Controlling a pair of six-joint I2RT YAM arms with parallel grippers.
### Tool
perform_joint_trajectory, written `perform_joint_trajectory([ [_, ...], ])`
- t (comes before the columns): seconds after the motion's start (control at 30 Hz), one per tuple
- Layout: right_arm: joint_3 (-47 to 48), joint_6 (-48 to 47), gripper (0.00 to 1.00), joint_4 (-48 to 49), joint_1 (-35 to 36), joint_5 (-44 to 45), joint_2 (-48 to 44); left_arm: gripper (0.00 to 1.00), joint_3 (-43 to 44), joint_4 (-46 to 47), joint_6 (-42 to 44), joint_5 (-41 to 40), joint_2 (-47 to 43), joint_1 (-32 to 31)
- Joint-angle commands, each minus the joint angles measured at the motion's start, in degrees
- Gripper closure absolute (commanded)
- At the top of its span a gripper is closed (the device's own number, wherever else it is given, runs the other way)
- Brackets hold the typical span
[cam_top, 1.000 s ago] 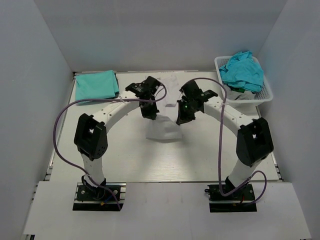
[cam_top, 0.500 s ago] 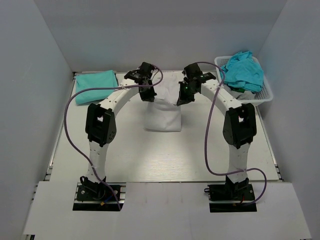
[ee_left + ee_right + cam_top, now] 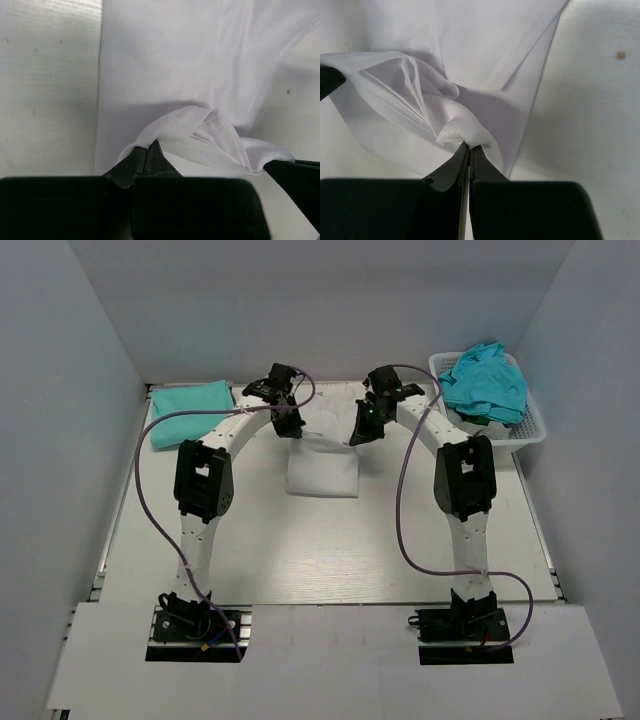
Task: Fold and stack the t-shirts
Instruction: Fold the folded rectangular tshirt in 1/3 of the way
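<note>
1. Where the two arms meet at the far middle of the tabletop (image 3: 300, 550), you see the white t-shirt (image 3: 322, 468) as a roughly rectangular panel. Its far edge is gathered up at both corners and its near edge lies toward the arm bases.
2. On the shirt's far left corner, your left end effector (image 3: 292, 430) is pressed together on a bunched fold of white cloth. The left wrist view shows a hemmed edge curling out right at the closed tips, with the rest of the shirt spreading away over the pale surface.
3. On the far right corner, your right end effector (image 3: 358, 436) is likewise pinched shut on the shirt. The right wrist view shows a small rolled lip of fabric caught between the closed tips and a stitched hem fanning out to one side.
4. The two end effectors sit near each other at about the same depth, with the width of the shirt between them.
5. Well to the left, at the far left corner of the tabletop, you have a folded teal t-shirt (image 3: 190, 410) lying flat, apart from the white one.
6. Well to the right, a heap of teal t-shirts (image 3: 485, 380) is piled loosely in the white lattice basket (image 3: 530, 432), spilling above its rim.
7. A purple cable (image 3: 140, 470) loops out from each arm, and both arms stretch far forward from their bases at the near edge.
</note>
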Motion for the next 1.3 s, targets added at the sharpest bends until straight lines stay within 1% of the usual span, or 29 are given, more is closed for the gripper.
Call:
perform_joint_trajectory([
  [0.0,3.3,0.0,0.98,5.5,-1.1,-1.7,2.1,1.0,2.6,4.3,0.8,2.8,1.2,1.2],
  [0.03,3.3,1.1,0.98,7.8,-1.0,-1.1,2.8,0.95,3.4,5.2,0.8,3.8,1.8,1.2],
  [0.07,4.1,1.8,0.94,7.9,-1.2,0.6,3.4,0.54,4.9,5.3,0.8,4.5,3.5,1.8],
  [0.1,5.4,1.9,0.89,8.0,-1.3,1.2,3.6,0.28,6.1,5.3,1.4,5.2,4.4,2.3],
  [0.13,5.8,1.5,0.8,8.8,-1.6,3.6,3.8,0.02,7.1,5.3,2.1,5.2,5.0,2.3],
  [0.17,6.4,1.3,0.69,9.3,-1.6,4.4,3.7,0.0,9.0,5.3,2.1,5.2,5.5,2.9],
  [0.2,6.6,0.6,0.1,10.4,-1.8,4.7,3.6,0.0,9.9,5.3,2.1,4.7,5.5,2.9],
  [0.3,5.2,-1.4,0.1,11.5,-1.4,7.6,1.9,0.0,10.0,5.9,2.1,4.0,3.7,3.5],
  [0.37,2.7,-1.8,0.1,13.4,-1.3,7.8,-1.8,0.0,6.2,7.6,2.8,3.4,-0.1,3.5],
  [0.4,-2.1,-1.9,0.1,14.0,-1.2,6.8,-3.0,0.0,4.6,7.6,3.5,4.4,-1.4,3.5],
  [0.43,-3.8,-2.2,0.1,14.8,-1.1,6.2,-5.5,0.0,1.6,8.4,3.6,4.4,-2.7,3.5],
  [0.53,-11.3,-2.5,0.1,18.4,-0.9,-0.3,-10.8,0.0,-2.3,8.4,5.5,5.6,-6.2,2.1],
  [0.57,-14.4,-1.9,0.1,22.6,-0.9,-5.7,-13.1,0.0,-3.6,10.7,6.0,8.3,-6.8,1.5],
  [0.63,-18.0,-0.5,0.1,26.8,-0.8,-7.6,-14.1,0.0,-6.6,13.0,6.0,12.0,-7.3,1.5],
  [0.7,-20.2,2.0,0.1,29.7,-0.5,-9.5,-14.6,0.0,-6.6,13.0,6.0,13.6,-7.3,1.5],
  [0.73,-20.4,2.7,0.1,30.2,-0.5,-9.8,-14.5,0.0,-6.1,13.5,6.0,13.6,-5.4,1.5],
  [0.83,-20.3,4.9,0.1,34.0,-0.7,-14.1,-11.7,0.0,-4.1,15.2,7.2,18.2,-2.3,1.5],
  [0.87,-20.2,6.0,0.1,35.0,-0.7,-15.3,-10.9,0.0,-4.1,16.3,8.2,22.6,-0.2,2.0],
  [0.9,-20.2,7.2,0.1,38.5,-0.9,-16.9,-9.7,0.0,-2.7,17.2,8.7,24.0,0.9,2.5],
  [0.97,-20.4,8.8,0.1,41.6,-0.8,-19.2,-7.6,0.0,-0.7,16.7,8.7,24.6,3.6,3.1],
  [1.0,-20.3,9.6,0.1,45.8,-0.9,-19.8,-6.8,0.0,1.7,16.2,8.7,23.8,6.2,3.1],
  [1.03,-20.5,12.6,0.1,47.4,-1.1,-20.6,-4.2,0.0,3.0,14.9,9.3,22.0,7.3,3.7],
  [1.07,-20.7,13.7,0.1,49.2,-1.6,-20.7,-3.6,0.0,3.9,14.9,9.3,21.5,8.2,3.7],
  [1.1,-22.1,14.6,0.1,55.4,-1.8,-20.7,-2.5,0.0,4.4,14.9,9.3,20.9,8.9,3.7],
  [1.13,-23.3,17.9,0.1,58.2,-2.1,-20.1,-2.1,0.0,4.4,15.6,9.3,20.9,9.5,4.3],
  [1.17,-24.5,18.3,0.1,66.6,-2.5,-18.4,-2.0,0.0,4.4,17.1,8.7,20.9,10.2,4.9],
  [1.2,-28.3,19.3,0.1,67.9,-2.5,-16.3,-1.6,0.0,4.4,17.8,8.7,20.9,10.2,4.9],
  [1.23,-28.3,20.3,0.1,68.0,-2.8,-14.6,-0.5,0.0,3.7,18.6,7.9,23.5,10.2,5.8],
  [1.27,-26.6,20.6,0.1,64.7,-3.3,-14.4,1.3,0.0,3.1,20.4,6.8,24.1,10.7,5.8],
])
